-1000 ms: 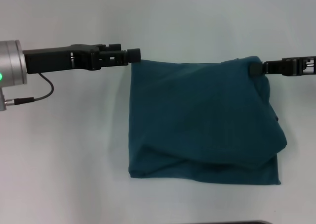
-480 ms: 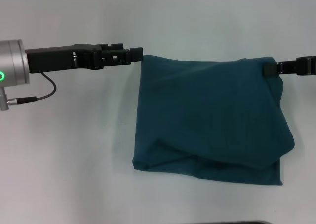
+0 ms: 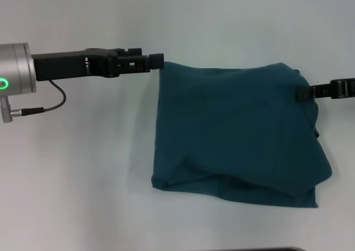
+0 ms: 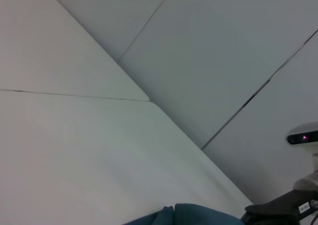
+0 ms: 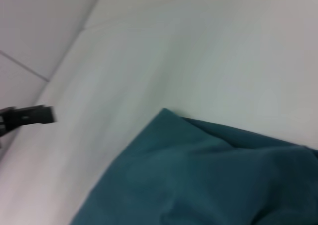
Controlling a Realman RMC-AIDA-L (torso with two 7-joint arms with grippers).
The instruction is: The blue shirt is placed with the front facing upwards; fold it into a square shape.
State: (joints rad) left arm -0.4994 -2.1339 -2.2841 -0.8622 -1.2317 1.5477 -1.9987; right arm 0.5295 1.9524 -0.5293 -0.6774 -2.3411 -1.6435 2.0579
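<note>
The blue shirt (image 3: 238, 132) is a dark teal bundle folded over itself, its plain side showing and its lower layers bunched along the near edge. My left gripper (image 3: 157, 61) reaches in from the left and is open at the shirt's far left corner. My right gripper (image 3: 302, 94) comes in from the right edge of the head view and is shut on the shirt's right corner, which sits lower than the left one. The right wrist view shows the shirt (image 5: 208, 180) close up, with the left gripper (image 5: 30, 115) farther off. A strip of the shirt (image 4: 189, 216) shows in the left wrist view.
The shirt lies on a plain white table (image 3: 77, 179). A cable (image 3: 41, 108) hangs under the left arm's silver wrist (image 3: 14, 68). A dark edge (image 3: 277, 249) shows at the bottom of the head view.
The right gripper drew the shirt to the right. The right gripper then dropped nearer to me, pulling its corner down, so the shirt's top edge is no longer level.
</note>
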